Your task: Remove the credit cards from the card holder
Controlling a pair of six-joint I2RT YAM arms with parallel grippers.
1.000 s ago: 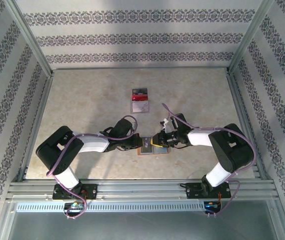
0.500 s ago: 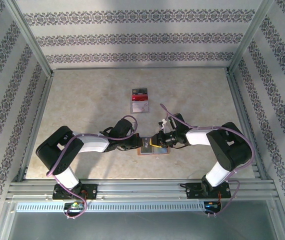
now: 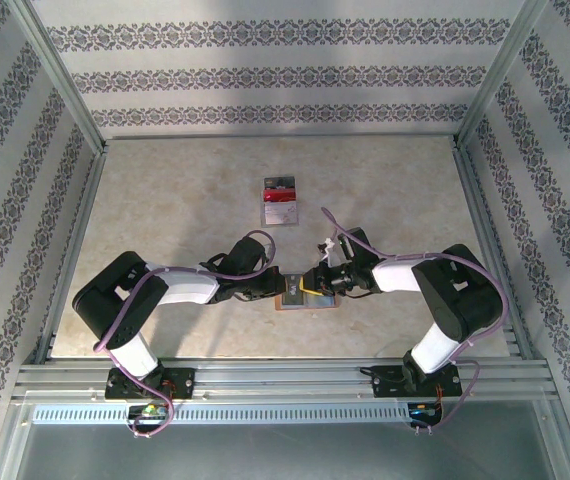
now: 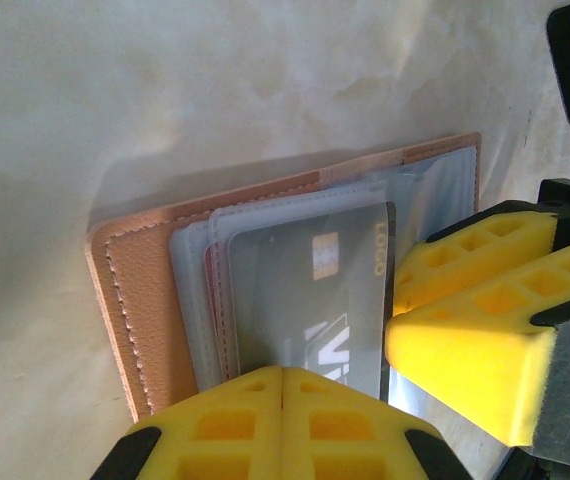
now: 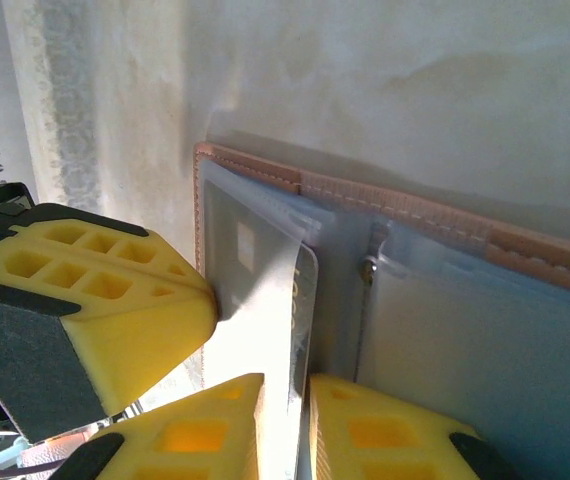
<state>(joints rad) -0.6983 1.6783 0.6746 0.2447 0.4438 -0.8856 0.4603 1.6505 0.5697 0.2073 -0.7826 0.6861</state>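
Observation:
The card holder [image 3: 317, 303] lies open on the table near the front, salmon outside [image 4: 145, 290] with clear grey-blue pockets [image 5: 445, 330]. A grey credit card [image 4: 305, 290] with a chip sticks partway out of a pocket, and a red edge [image 4: 212, 300] shows behind it. My left gripper [image 3: 285, 287] is shut, its joined tips [image 4: 283, 385] pressing down on the pocket and card. My right gripper [image 3: 311, 284] has come in from the right. Its jaws [image 5: 300, 410] stand narrow on either side of the grey card's free edge [image 5: 305, 300], not yet gripping it.
A small stack of red, white and dark cards [image 3: 280, 200] lies further back at the table's middle. Metal frame rails [image 3: 265, 378] run along the front, and patterned walls close in the sides and the back.
My right gripper's jaws have narrowed around the card's edge and that wrist has edged slightly left. The left arm and the holder have stayed put.

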